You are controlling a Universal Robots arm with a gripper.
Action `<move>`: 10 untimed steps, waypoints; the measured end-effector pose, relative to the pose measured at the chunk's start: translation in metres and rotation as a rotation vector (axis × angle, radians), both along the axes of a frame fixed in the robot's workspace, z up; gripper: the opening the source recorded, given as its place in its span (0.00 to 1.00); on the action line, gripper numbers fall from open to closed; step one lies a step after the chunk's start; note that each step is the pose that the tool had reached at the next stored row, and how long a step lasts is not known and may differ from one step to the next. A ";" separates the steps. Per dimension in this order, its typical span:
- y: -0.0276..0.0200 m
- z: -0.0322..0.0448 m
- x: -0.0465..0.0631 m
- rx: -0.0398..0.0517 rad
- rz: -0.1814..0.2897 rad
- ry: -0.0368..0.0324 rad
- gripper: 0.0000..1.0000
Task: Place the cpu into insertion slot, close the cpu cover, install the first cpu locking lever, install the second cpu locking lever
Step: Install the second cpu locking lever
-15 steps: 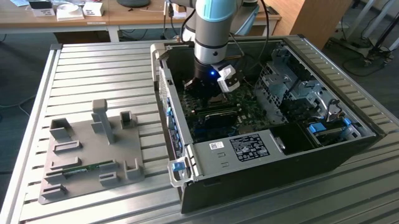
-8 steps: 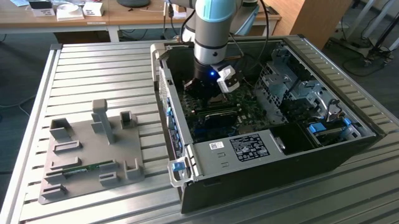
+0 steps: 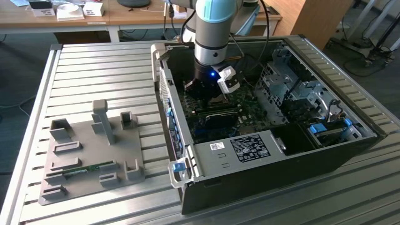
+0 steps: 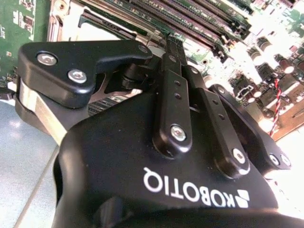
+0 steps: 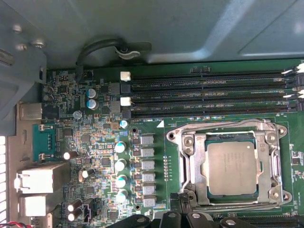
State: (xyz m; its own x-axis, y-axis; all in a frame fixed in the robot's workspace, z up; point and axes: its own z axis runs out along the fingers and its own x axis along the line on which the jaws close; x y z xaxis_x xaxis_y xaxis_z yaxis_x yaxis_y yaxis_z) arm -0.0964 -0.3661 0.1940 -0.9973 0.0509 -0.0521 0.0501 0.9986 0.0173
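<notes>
Arm position: the arm reaches straight down into the open computer case (image 3: 325, 154), which lies on its side on the slatted bench (image 3: 93, 70), so the board faces up for top-down work.
Hand: the hand (image 4: 173, 45) hangs low over the green circuit board (image 5: 95, 142), its fingers (image 4: 176, 90) drawn together with nothing visible between them. In the exterior view the hand (image 3: 209, 96) sits just above the socket area.
Cpu: the cpu (image 5: 232, 168) lies flat and square inside the insertion slot (image 5: 259, 142), apparently seated.
Cpu cover: the cpu cover (image 5: 197, 166) appears to lie down around the chip, its window framing the metal top; judged closed or nearly so.
Locking levers: thin metal bars run along the frame edges; whether either is latched cannot be told.
Memory slots: the long black memory slots (image 5: 209, 92) run just beside the socket, apart from the hand.
Fixture: a grey parts fixture (image 3: 87, 154) rests on the bench towards the exterior view's left, well apart from the case.
</notes>
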 end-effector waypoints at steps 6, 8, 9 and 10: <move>0.0001 0.0057 0.000 0.0005 0.000 -0.0005 0.10; 0.0002 0.0063 0.000 0.0008 0.000 -0.0006 0.10; 0.0002 0.0063 0.000 0.0008 0.000 -0.0009 0.10; 0.0002 0.0065 0.000 0.0005 0.000 -0.0013 0.10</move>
